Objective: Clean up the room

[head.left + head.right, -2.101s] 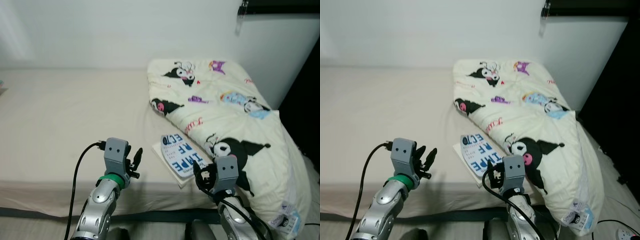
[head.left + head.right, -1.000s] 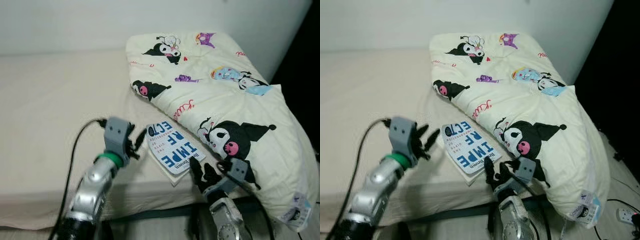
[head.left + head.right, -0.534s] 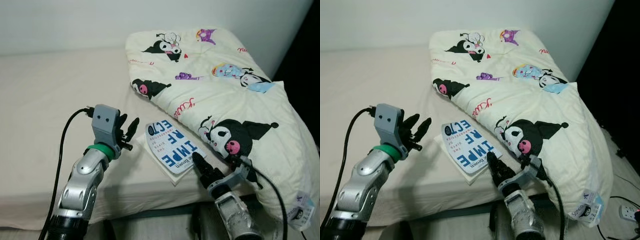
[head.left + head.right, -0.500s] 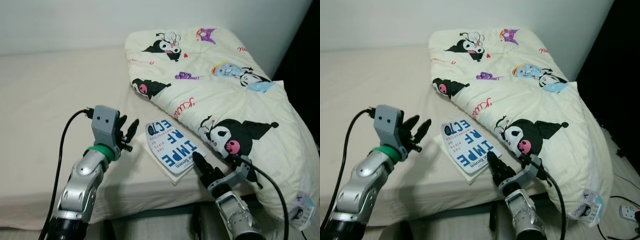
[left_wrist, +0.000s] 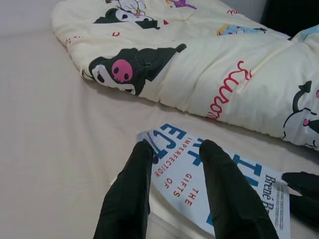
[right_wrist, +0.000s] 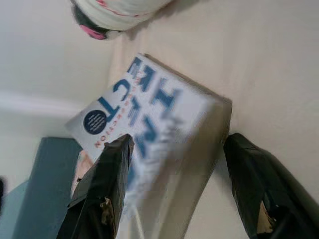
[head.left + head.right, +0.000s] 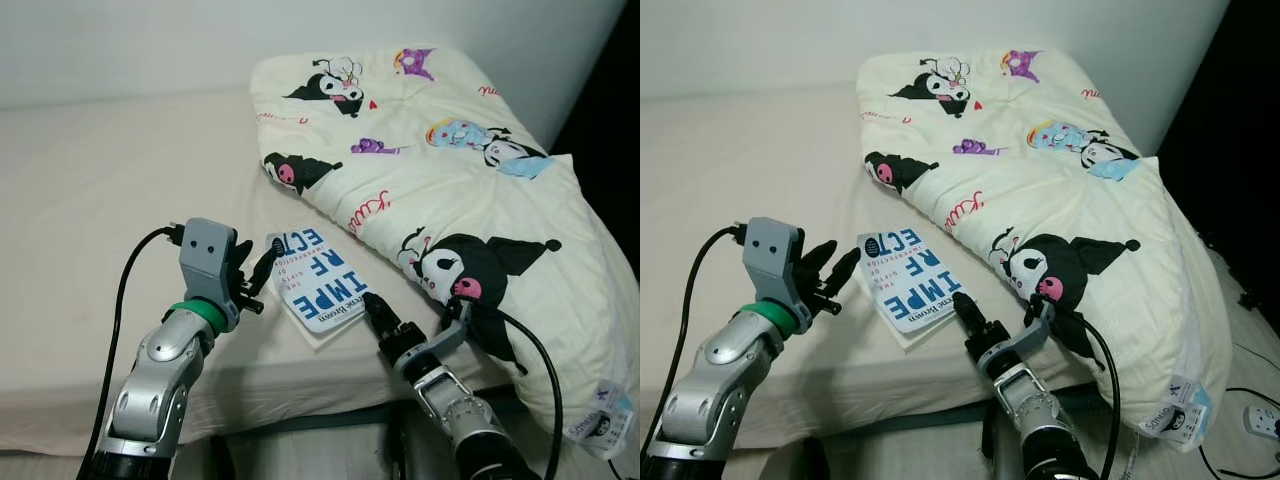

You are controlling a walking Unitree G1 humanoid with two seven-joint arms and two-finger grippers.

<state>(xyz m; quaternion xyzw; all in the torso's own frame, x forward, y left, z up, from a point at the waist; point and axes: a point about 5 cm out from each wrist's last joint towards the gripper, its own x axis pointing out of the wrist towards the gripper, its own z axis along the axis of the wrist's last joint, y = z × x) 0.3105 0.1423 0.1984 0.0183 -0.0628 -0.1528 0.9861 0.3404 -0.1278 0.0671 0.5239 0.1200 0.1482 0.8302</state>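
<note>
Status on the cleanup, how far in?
Early. Nothing looks put away yet: the book lies flat on the bed beside the blanket. In hand: both open grippers closing on the book, left gripper at its far corner, right gripper straddling its near corner. Left: grasp, lift, stow.

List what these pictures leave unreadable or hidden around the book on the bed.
- White-and-blue paperback book: right wrist view blurs its near cover lettering.
- Cream cartoon-print quilt: its lower right end runs past the frame edge in the left eye view.
- Right gripper: head views cannot settle whether its black fingers touch the book.
</note>
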